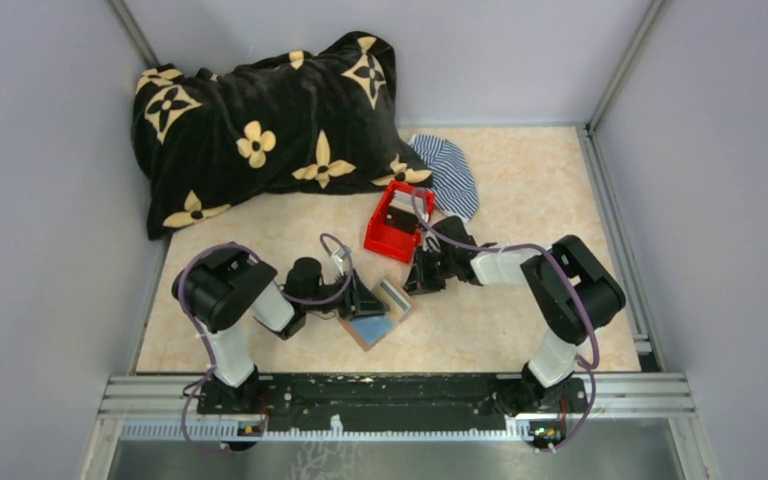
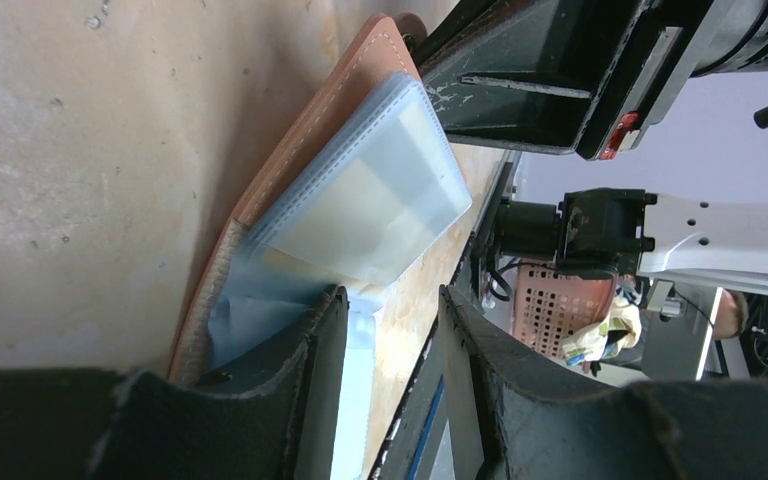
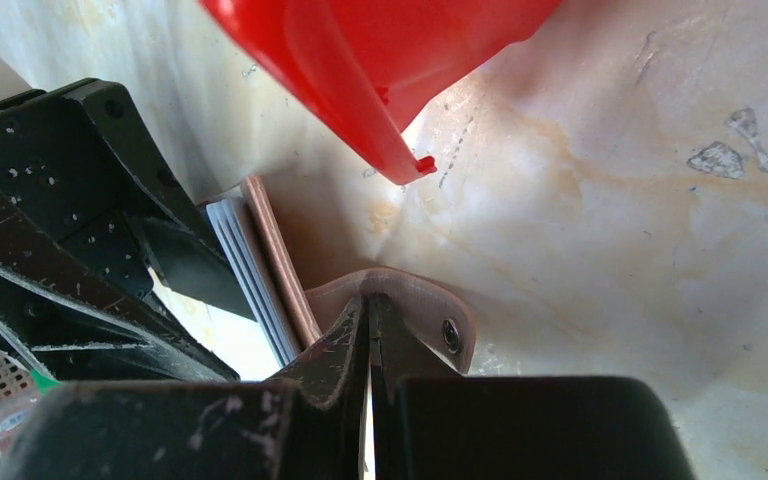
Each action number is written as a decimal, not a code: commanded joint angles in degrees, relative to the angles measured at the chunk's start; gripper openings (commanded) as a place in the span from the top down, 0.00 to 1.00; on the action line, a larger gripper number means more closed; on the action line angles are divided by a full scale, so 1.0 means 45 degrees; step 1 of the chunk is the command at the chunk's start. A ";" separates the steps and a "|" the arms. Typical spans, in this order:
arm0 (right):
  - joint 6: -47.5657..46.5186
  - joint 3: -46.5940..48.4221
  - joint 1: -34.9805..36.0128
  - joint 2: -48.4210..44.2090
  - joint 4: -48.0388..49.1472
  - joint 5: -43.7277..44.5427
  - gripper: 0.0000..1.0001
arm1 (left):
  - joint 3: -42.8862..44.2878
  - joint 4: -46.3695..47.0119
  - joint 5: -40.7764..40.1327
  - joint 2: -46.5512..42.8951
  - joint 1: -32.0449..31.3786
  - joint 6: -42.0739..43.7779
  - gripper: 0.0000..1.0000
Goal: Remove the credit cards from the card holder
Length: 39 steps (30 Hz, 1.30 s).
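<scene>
The reddish-brown card holder (image 1: pixel 396 312) lies open on the table between my two grippers, with clear plastic sleeves (image 2: pixel 380 190) fanned up from its leather cover (image 2: pixel 340 110). A light blue plastic sleeve (image 1: pixel 370 328) lies on its near half. In the left wrist view this sleeve (image 2: pixel 260 310) runs along the inner face of one finger. My left gripper (image 1: pixel 368 300) (image 2: pixel 392 300) is open at the holder's edge. My right gripper (image 1: pixel 412 283) (image 3: pixel 370 305) is shut on the holder's snap tab (image 3: pixel 430 305). No orange or grey cards show.
A red open-top box (image 1: pixel 395 220) (image 3: pixel 380 50) stands just behind the right gripper. A striped cloth (image 1: pixel 450 175) lies behind it. A black cushion with yellow flowers (image 1: pixel 270 120) fills the back left. Grey walls enclose the table.
</scene>
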 commanded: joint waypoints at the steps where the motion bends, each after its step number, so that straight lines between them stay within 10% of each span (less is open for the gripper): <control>1: -0.0351 -0.0343 0.0418 0.0826 -0.0432 0.0612 1.00 | -0.0119 0.0618 -0.0588 -0.0005 -0.0029 -0.0105 0.55; 31: 0.1070 -0.2136 0.1708 -0.0320 0.0671 0.0754 1.00 | -0.1219 0.1848 -0.1418 -0.0538 -0.0029 -0.0534 0.54; 39: 0.0116 -0.1288 0.1711 -0.3387 -0.2406 0.3594 1.00 | -0.1639 0.2469 -0.1289 -0.0202 -0.0029 -0.0790 0.54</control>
